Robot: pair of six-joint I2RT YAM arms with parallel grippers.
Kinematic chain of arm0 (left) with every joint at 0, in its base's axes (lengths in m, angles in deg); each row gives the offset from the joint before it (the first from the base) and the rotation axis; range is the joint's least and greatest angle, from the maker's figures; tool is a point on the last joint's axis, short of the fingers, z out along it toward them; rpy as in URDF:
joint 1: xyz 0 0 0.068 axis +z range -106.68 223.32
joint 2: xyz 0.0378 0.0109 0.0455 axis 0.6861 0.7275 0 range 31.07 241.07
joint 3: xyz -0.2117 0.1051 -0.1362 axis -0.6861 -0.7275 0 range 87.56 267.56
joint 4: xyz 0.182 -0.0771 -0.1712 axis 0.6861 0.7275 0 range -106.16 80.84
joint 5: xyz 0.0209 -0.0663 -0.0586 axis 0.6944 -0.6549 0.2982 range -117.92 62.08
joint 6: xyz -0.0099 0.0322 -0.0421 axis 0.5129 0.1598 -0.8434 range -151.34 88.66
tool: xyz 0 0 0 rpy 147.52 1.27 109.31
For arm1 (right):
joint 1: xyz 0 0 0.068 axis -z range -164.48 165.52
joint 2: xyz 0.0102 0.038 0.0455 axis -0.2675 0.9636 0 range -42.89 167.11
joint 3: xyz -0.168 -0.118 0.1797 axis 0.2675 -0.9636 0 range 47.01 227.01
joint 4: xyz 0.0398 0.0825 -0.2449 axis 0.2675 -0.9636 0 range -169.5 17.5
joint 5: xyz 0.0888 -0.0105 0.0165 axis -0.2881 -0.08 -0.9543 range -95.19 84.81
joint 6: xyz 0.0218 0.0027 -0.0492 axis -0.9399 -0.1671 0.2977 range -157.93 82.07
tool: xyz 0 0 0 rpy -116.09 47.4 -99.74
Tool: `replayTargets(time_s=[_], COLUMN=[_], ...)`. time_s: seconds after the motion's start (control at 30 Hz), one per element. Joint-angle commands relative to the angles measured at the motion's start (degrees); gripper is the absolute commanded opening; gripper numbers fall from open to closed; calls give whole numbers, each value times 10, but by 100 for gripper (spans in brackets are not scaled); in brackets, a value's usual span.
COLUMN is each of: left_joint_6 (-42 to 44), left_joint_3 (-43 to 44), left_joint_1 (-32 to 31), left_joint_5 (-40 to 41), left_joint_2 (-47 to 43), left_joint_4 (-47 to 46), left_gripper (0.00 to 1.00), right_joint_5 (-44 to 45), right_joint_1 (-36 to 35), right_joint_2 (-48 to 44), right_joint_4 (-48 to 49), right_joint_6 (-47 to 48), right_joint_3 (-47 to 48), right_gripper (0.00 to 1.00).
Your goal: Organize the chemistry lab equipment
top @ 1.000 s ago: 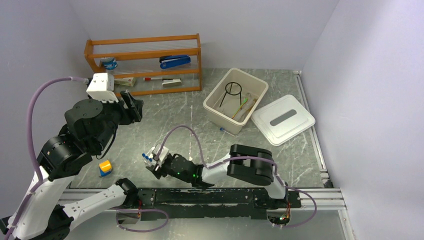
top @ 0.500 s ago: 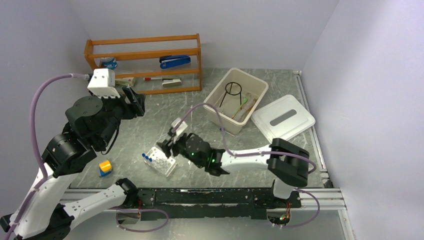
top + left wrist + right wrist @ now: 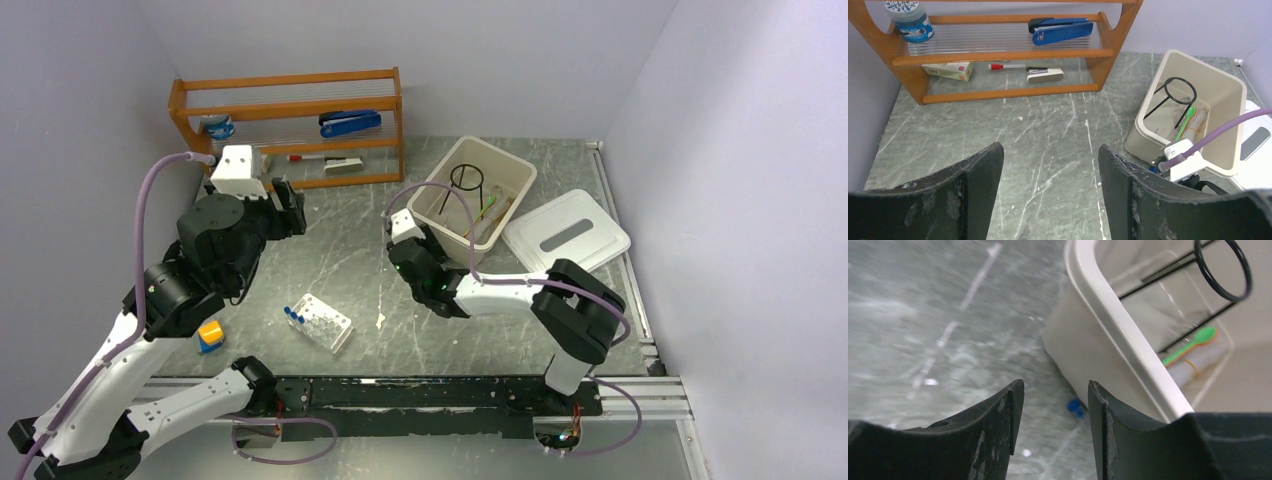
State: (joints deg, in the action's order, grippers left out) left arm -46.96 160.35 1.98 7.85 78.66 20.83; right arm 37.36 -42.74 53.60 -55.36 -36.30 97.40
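The desk [image 3: 350, 250] carries a beige bin [image 3: 503, 155] with the black wire tripod [image 3: 466, 187] inside. The white holed rack [image 3: 322, 322] stands well apart from both tools. The left tool [image 3: 1048, 165] gapes wide and empty. The right tool [image 3: 1055, 390], open and empty, hangs beside the bin, with a loose vial [image 3: 1076, 408] on the desk just ahead.

Blurred, cropped, barely shown
Worktop [image 3: 908, 315] blurred in the right wrist view; black wire tripod [image 3: 1233, 300] cropped at the top edge; blue-capped vial [image 3: 1075, 408] clear only at its cap.
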Motion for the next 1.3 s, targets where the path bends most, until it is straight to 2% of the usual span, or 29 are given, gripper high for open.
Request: replayTargets(time_s=[0.0,0.07,0.23,0.3,0.6,0.8,1.0,1.27], left_joint_6=[12,12,15,14,12,11,10,13], left_joint_3=[-15,-20,-29,-32,-42,-43,-50,-54], left_joint_1=[-1,-1,0,-1,0,-1,0,-1], left_joint_5=[8,4,-1,0,-3,-5,-13,-24], left_joint_2=[-9,-8,-10,-14,-25,-20,-17,3], left_joint_4=[-32,-32,-32,-32,-36,-38,-46,-50], left_gripper=[74,74,74,75,75,75,75,75], right_joint_5=[92,97,97,89,41,62,79,43], right_joint_1=[7,8,9,11,29,44,48,45], right_joint_2=[26,50,120,130,167,186,150,97], right_joint_4=[-6,8,-8,-20,-77,-78,-125,-211], right_joint_6=[65,103,221,248,293,306,278,236], right_joint_3=[-15,-11,24,35,75,71,42,14], right_gripper=[51,45,19,14,9,9,9,9])
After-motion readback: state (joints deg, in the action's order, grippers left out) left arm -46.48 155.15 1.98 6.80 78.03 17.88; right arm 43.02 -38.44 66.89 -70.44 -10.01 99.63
